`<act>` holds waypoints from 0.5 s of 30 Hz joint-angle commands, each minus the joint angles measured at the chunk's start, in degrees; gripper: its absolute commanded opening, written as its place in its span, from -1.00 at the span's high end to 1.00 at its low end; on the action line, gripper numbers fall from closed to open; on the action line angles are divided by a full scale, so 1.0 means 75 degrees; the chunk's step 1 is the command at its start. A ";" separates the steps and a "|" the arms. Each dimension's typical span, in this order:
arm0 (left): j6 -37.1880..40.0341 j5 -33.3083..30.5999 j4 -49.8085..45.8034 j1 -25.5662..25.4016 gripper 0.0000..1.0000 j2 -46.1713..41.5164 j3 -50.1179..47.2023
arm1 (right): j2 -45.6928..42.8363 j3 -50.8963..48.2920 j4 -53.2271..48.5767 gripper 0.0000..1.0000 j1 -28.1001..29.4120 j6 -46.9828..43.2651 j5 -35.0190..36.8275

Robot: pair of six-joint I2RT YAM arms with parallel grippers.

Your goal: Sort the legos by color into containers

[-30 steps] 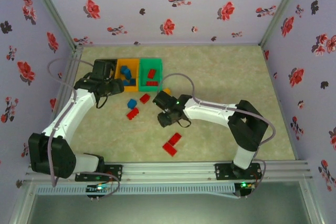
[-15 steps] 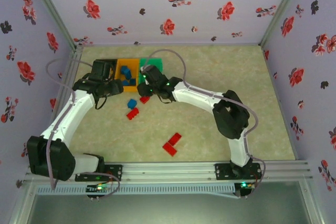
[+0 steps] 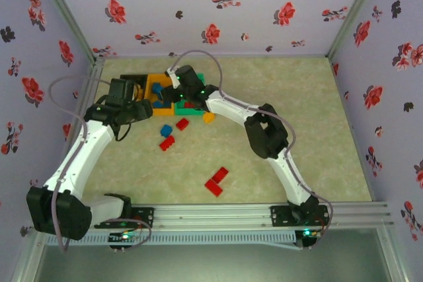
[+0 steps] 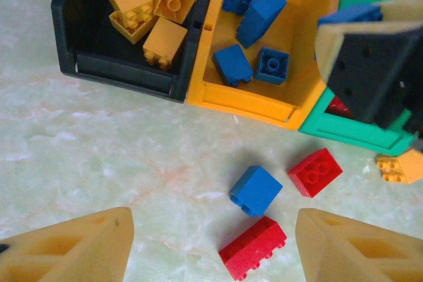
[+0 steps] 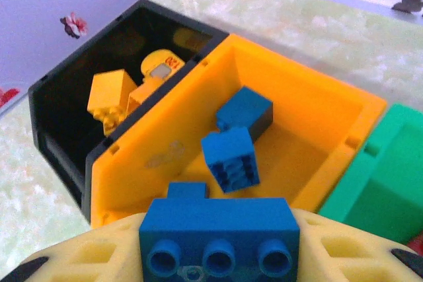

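Right pincer (image 5: 221,255) grips a blue brick (image 5: 218,219) over the orange-yellow bin (image 5: 297,90); left pincer (image 4: 211,229) hangs spread wide

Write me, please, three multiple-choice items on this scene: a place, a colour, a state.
1. Which bin holds the yellow bricks? A black; B green; C orange-yellow.
2. What colour is the brick in the right gripper? A red; B blue; C yellow.
3. How is the left gripper? A shut on a red brick; B shut on a bin; C open.
1 A: they lie in the black bin. 2 B: a blue brick sits between its fingers. 3 C: its fingers stand wide apart, empty.
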 commanded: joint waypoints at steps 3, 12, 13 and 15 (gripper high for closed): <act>-0.0086 -0.0193 -0.0280 -0.0046 -0.33 -0.0236 -0.0086 | 0.0530 0.1300 -0.0438 0.02 -0.0074 -0.0388 -0.0351; -0.0160 -0.0194 -0.0374 -0.0053 -0.39 -0.0295 -0.0190 | 0.1688 0.3384 -0.1308 -0.47 -0.0275 -0.0024 -0.0478; -0.0158 -0.0200 -0.0384 -0.0059 -0.40 -0.0296 -0.0203 | 0.1684 0.3394 -0.1269 -0.49 -0.0294 0.0024 -0.0490; -0.0160 -0.0195 -0.0397 -0.0065 -0.41 -0.0314 -0.0252 | 0.1604 0.3385 -0.1258 -0.50 -0.0320 0.0093 -0.0527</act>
